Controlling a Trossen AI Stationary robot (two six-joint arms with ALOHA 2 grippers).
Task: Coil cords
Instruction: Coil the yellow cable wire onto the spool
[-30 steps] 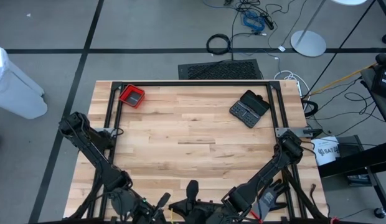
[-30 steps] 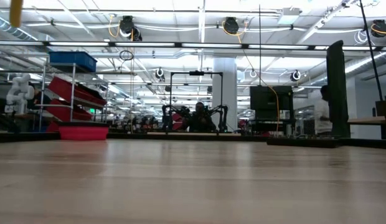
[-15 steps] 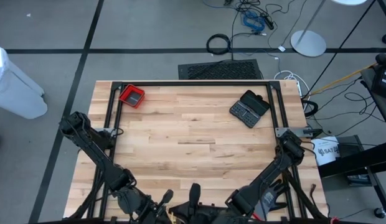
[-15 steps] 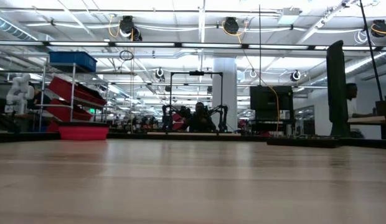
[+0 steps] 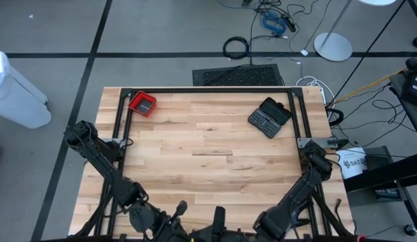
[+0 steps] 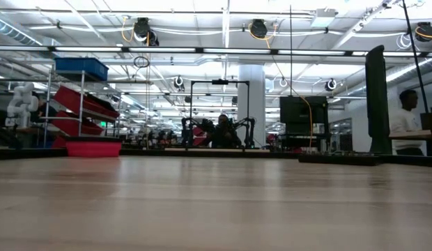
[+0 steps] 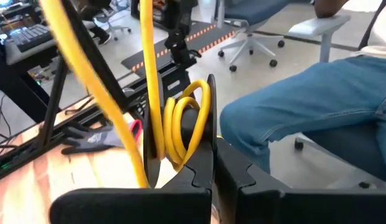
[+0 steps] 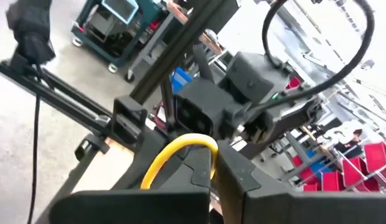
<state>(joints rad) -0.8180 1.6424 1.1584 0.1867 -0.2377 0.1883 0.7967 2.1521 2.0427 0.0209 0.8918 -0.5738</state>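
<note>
The right arm has drawn back toward the near edge since a second ago, and a person (image 6: pixel 407 120) has come into sight at far right in the low view.

From above, the wooden table (image 5: pixel 208 144) is framed by a black rail. A red bin (image 5: pixel 142 104) sits near the far left corner and an open black case (image 5: pixel 269 117) near the far right. The left gripper (image 5: pixel 173 222) and right gripper (image 5: pixel 225 235) lie close together at the near edge, partly cut off. On the grey floor beyond are a black mat (image 5: pixel 239 75), a ring of cable (image 5: pixel 236 47), a blue cable bundle (image 5: pixel 274 22) and a white lamp base (image 5: pixel 333 46).

At table height, the bare wood stretches off to a large hall with ceiling lights, shelves holding red bins (image 6: pixel 83 104), a white pillar (image 6: pixel 251 97) and another arm rig (image 6: pixel 219 131).

The left wrist view shows the left fingers (image 7: pixel 202 134) clamped on the yellow cord (image 7: pixel 180 121), looped in a few turns between them, a long strand running up past the camera. A grey glove (image 7: pixel 96 138) lies on the table edge nearby; a seated person's blue-jeaned leg (image 7: pixel 317 102) and office chairs fill the room behind.

The right wrist view shows the right fingers (image 8: pixel 208 165) closed on a bend of the yellow cord (image 8: pixel 177 149), with the left arm's dark wrist just beyond.
</note>
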